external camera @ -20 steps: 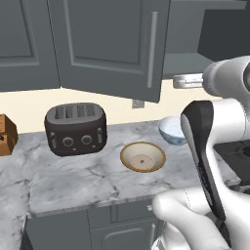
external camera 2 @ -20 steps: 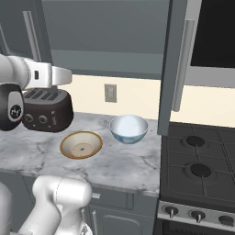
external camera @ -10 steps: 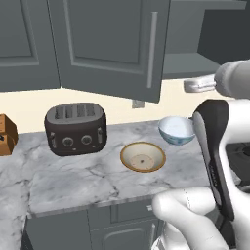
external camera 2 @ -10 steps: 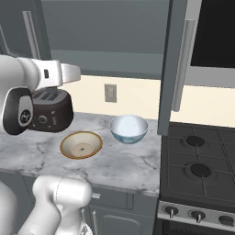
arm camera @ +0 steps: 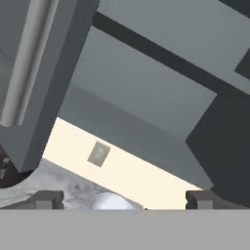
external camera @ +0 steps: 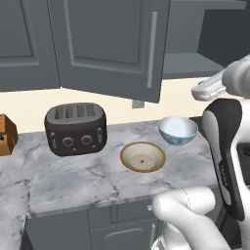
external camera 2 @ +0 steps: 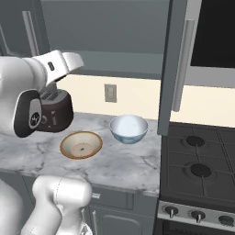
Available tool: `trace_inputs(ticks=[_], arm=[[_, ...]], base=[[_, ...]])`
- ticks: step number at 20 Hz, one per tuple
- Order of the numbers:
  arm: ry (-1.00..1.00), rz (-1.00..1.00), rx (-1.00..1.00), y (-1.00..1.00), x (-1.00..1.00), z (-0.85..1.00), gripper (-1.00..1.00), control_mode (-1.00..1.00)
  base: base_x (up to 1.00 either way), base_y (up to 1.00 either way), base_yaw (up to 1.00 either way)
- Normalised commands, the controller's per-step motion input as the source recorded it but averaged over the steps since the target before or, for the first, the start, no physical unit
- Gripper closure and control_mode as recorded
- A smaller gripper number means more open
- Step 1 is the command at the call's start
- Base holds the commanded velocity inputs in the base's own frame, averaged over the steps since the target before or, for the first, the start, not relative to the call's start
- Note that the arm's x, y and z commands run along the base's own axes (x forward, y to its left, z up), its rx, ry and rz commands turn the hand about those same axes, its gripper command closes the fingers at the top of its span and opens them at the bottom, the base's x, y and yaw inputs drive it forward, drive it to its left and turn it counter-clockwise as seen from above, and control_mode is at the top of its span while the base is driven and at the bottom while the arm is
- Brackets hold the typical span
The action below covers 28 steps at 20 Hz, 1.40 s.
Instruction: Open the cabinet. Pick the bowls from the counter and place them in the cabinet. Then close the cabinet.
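So the cabinet (external camera: 112, 44) stands open, both bowls (external camera 2: 128, 128) waiting on the table (external camera: 78, 173), cream beside white. Jaws wide apart and empty, apparently up near the shelf; next comes a rise toward the open cabinet door.

Even soft rendered light, faint shadows, no glare, perhaps slightly blurry

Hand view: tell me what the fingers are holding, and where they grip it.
Nothing is held. The gripper is open, its fingers wide apart with only air between them, facing the open cabinet above the white bowl.
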Motion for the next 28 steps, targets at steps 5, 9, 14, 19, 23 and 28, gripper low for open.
trace_inputs(ticks=[5,9,14,19,23,28], arm=[[-0.03,0.26,-0.46,0.0,0.0,0.14,-1.0,-1.0],[-0.07,0.28,-0.53,0.0,0.0,0.05,-1.0,-1.0],[-0.1,0.3,-0.5,0.02,0.0,0.0,-1.0,-1.0],[-0.09,0.31,-0.44,0.23,0.02,0.0,-1.0,-1.0],[-0.06,0.2,-0.35,0.39,0.13,0.0,-1.0,-1.0],[-0.01,0.08,-0.15,0.28,0.11,0.0,-1.0,-1.0]], base=[[0.0,0.0,0.0],[0.0,0.0,0.0],[0.0,0.0,0.0],[0.0,0.0,0.0],[0.0,0.0,0.0],[0.0,0.0,0.0]])
